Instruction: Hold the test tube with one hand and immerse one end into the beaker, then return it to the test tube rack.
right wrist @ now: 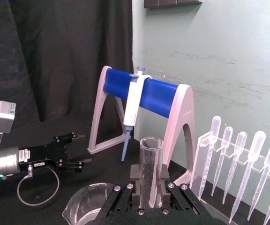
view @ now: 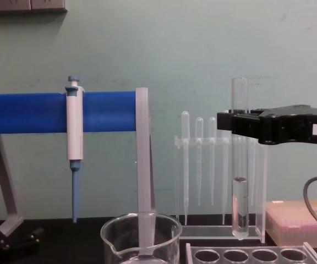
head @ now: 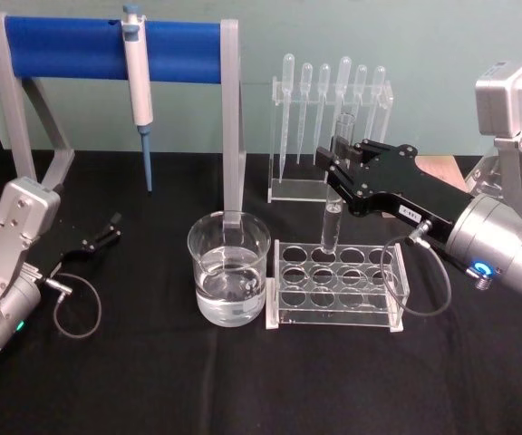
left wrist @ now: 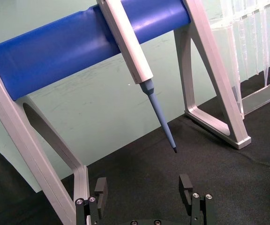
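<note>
The test tube point(head: 331, 227) stands upright, with my right gripper point(head: 338, 161) shut on its upper part. Its round bottom hangs just above a back hole of the clear tube rack point(head: 333, 283). From the chest the tube point(view: 239, 203) shows liquid in its lower part and clears the rack top, the right gripper point(view: 231, 122) clamping it from the right. The right wrist view looks down at the tube's open rim point(right wrist: 150, 143). The beaker point(head: 229, 267), part full of water, stands to the left of the rack. My left gripper point(head: 109, 228) rests open near the table's left side.
A blue-barred stand point(head: 107, 47) holding the blue-and-white pipettor point(head: 138, 77) stands at the back left. A clear holder of plastic pipettes point(head: 329, 118) is behind the rack. A pink box point(view: 299, 220) sits at the right. A cable loops by each wrist.
</note>
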You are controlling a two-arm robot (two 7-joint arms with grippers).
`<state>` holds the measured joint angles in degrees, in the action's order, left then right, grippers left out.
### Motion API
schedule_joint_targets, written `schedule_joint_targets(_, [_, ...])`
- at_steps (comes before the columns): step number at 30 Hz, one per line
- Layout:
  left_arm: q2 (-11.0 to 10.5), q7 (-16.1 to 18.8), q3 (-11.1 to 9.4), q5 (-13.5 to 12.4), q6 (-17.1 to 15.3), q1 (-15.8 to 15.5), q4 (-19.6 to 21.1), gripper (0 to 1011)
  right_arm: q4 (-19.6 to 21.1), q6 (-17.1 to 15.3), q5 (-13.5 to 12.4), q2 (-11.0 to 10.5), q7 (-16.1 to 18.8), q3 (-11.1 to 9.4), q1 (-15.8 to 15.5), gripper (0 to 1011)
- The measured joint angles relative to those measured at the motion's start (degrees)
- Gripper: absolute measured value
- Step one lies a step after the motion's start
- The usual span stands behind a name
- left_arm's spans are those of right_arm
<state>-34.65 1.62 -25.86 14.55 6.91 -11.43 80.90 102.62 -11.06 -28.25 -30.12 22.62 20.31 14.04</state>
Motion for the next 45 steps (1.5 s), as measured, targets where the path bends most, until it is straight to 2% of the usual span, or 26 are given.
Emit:
schedule_joint_targets(8, [0.00,0.00,0.00,0.00,0.00,0.00,0.00,1000,0.29,-0.27,0.05,0.05,-0.03,0.37,0.45,228])
schedule_joint_targets(12, [0.00,0.00,0.00,0.00,0.00,0.00,0.00,1000,1.28,-0.95,0.42,0.72,-0.06,1.57,2.17,228])
schedule_joint_targets(19, [0.00,0.00,0.00,0.00,0.00,0.00,0.00,1000,0.86,-0.75,0.65,3.79,0.90,4.95,6.51,227])
schedule_joint_targets(23, [0.00,0.00,0.00,0.00,0.00,0.00,0.00,1000,-1.58,-0.30,1.04,5.81,1.59,7.24,8.86,227])
schedule_joint_targets(28, [0.00,0.00,0.00,0.00,0.00,0.00,0.00,1000,-7.05,1.98,2.40,8.60,2.21,10.24,10.77,227])
schedule_joint_targets(38, [0.00,0.00,0.00,0.00,0.00,0.00,0.00,1000,-15.98,8.65,5.07,11.54,3.64,12.42,9.77,228])
schedule_joint_targets(45, [0.00,0.00,0.00,0.00,0.00,0.00,0.00,1000,-20.34,11.51,7.12,12.77,4.49,12.94,9.12,227])
